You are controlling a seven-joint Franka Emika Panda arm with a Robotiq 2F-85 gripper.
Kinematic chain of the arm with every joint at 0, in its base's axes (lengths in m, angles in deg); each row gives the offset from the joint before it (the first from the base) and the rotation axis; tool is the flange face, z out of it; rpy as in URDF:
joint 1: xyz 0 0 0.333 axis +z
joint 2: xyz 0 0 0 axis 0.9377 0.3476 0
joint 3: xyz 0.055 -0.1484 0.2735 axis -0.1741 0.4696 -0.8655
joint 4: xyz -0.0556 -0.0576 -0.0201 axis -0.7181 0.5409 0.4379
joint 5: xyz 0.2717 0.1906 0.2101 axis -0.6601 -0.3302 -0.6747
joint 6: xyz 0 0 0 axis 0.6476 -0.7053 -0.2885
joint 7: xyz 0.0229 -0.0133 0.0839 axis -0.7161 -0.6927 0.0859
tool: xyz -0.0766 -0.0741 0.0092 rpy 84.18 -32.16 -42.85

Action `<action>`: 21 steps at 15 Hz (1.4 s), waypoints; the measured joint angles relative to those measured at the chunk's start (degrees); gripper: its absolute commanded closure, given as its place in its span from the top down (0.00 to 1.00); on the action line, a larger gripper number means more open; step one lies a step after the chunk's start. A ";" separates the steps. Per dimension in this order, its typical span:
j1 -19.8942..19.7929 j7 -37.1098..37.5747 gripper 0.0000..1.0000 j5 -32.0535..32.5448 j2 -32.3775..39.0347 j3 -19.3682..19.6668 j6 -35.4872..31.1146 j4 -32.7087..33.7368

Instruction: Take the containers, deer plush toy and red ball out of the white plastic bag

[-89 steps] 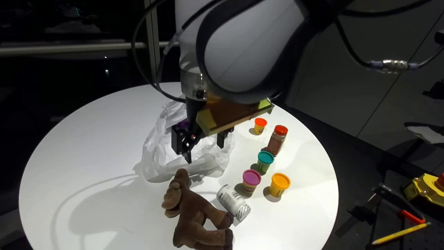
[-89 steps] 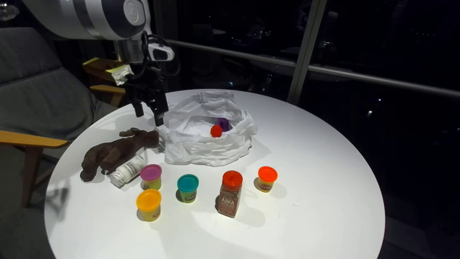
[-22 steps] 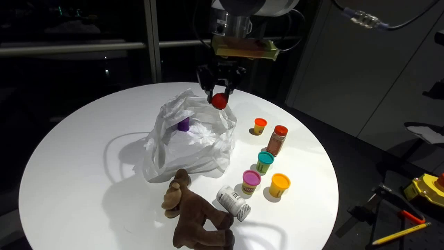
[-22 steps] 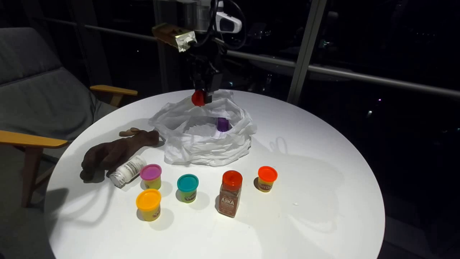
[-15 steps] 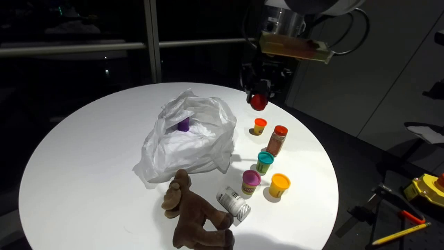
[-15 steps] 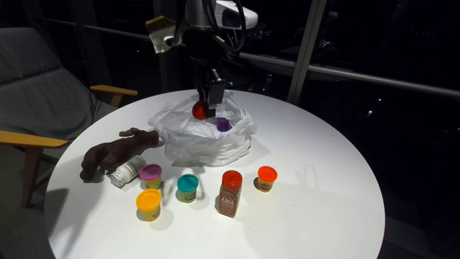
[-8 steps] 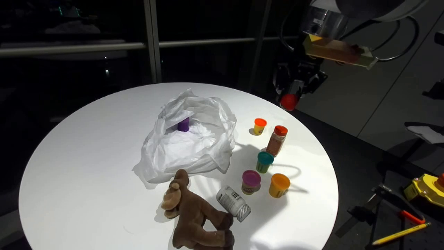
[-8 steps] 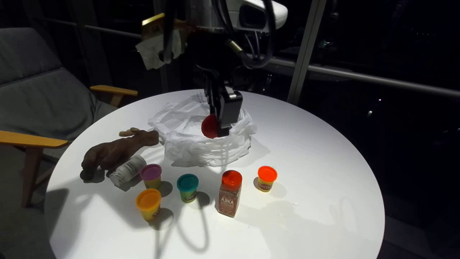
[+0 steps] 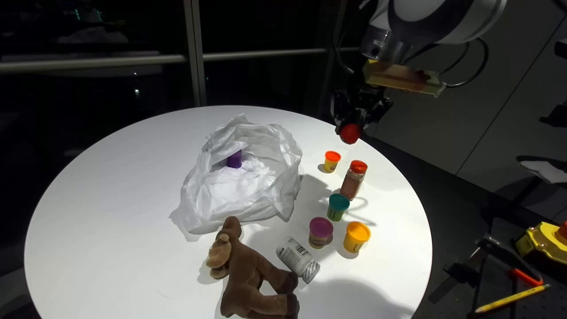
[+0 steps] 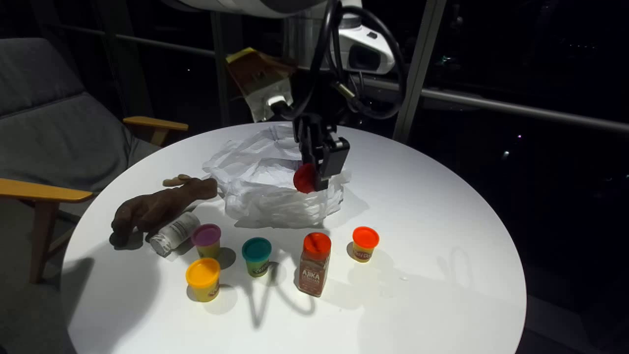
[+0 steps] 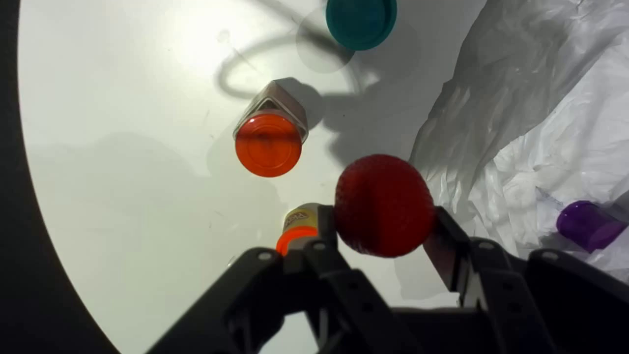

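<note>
My gripper (image 11: 385, 220) is shut on the red ball (image 11: 383, 196), a fingertip pressed to either side. In both exterior views the ball hangs above the table, outside the white plastic bag (image 9: 192, 204), on the jar side. Inside the bag lies a purple container (image 11: 587, 226); the gripper mostly hides it in an exterior view. The brown deer plush toy (image 9: 250, 274) lies on the table by the bag. Other containers stand outside: a red-lidded jar (image 9: 353, 180), an orange-red-lidded tub (image 10: 364, 243), a teal-lidded tub (image 10: 257, 255), a purple-lidded tub (image 9: 320, 232) and a yellow-orange tub (image 9: 356, 237).
A white bottle (image 9: 297, 259) lies on its side between the deer and the tubs. The round white table (image 9: 110, 186) ends just beyond the jar and tubs. A grey armchair (image 10: 49, 113) stands behind the table; a window rail (image 10: 530, 112) runs farther back.
Several seconds ago the ball lay in the bag and my gripper was open. It has since been gripped, lifted out and carried toward the jar side. In the last half second it shifted slightly.
</note>
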 measured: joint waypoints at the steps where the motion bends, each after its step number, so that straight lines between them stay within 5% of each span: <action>1: 0.00 -0.50 0.23 -0.34 1.98 -0.26 0.28 1.24; 17: -0.97 -3.78 0.23 -2.63 27.26 -1.14 11.13 23.70; 18: -0.90 -3.79 0.55 -2.63 28.62 -1.20 12.10 25.07; 19: -0.80 -3.79 0.74 -2.63 29.88 -1.22 12.91 26.32; 21: -0.69 -3.79 0.88 -2.63 31.91 -1.22 14.19 28.59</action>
